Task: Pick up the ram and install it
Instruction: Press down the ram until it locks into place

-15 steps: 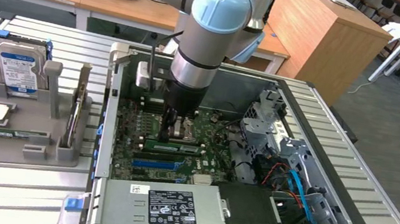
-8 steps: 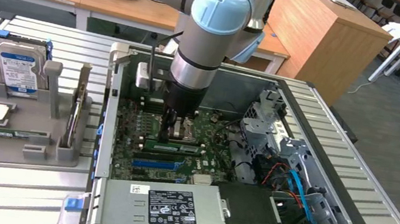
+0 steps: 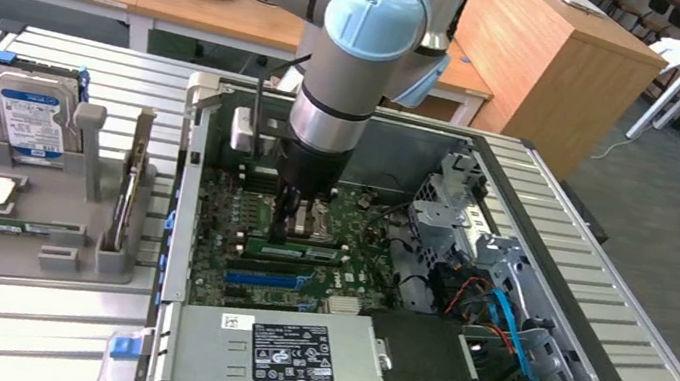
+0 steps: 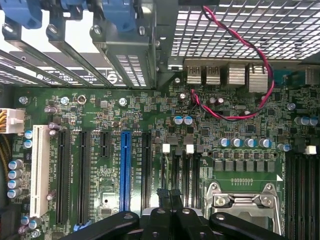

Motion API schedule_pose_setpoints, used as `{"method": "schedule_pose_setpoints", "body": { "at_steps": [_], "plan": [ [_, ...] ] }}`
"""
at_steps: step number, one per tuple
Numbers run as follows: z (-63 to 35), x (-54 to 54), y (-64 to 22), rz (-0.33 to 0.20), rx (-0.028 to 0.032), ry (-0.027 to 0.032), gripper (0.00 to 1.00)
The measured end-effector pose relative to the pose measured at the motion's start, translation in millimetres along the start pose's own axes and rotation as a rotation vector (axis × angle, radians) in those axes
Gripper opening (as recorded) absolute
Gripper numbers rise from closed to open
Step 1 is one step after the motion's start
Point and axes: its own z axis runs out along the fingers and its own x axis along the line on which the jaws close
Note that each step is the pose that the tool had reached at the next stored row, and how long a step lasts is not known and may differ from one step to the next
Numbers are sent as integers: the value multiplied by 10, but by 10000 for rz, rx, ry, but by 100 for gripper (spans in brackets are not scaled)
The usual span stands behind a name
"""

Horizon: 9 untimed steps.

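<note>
The jaws are pressed together, holding nothing. The gripper (image 3: 295,227) points down inside the open computer case (image 3: 556,369), just above the motherboard (image 3: 227,224). The ram (image 3: 294,248) lies in a motherboard slot directly below the fingertips. The hard drive (image 3: 28,116) stands in a grey holder (image 3: 28,250) at the exterior view's left.

One hard drive (image 3: 28,112) stands in one grey holder (image 3: 22,239) beside one open computer case (image 3: 529,371) holding one motherboard (image 4: 100,120) and one blue slot (image 4: 125,170).
</note>
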Motion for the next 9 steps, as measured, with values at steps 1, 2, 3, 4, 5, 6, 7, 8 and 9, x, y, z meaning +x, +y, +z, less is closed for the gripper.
{"method": "schedule_pose_setpoints", "body": {
  "at_steps": [1, 2, 3, 4, 5, 6, 7, 8, 9],
  "plan": [
    [0, 0, 0, 0, 0, 1, 10],
    [0, 0, 0, 0, -1, 1, 10],
    [1, 0, 0, 0, 0, 1, 10],
    [1, 0, 0, 0, 1, 0, 10],
    [1, 0, 0, 0, 1, 0, 10],
    [2, 0, 0, 0, 1, -1, 10],
    [4, 0, -1, 0, 1, -2, 10],
    [6, 0, -1, 0, 2, -3, 10],
    [8, 0, -1, 0, 1, -1, 10]
  ]
}}
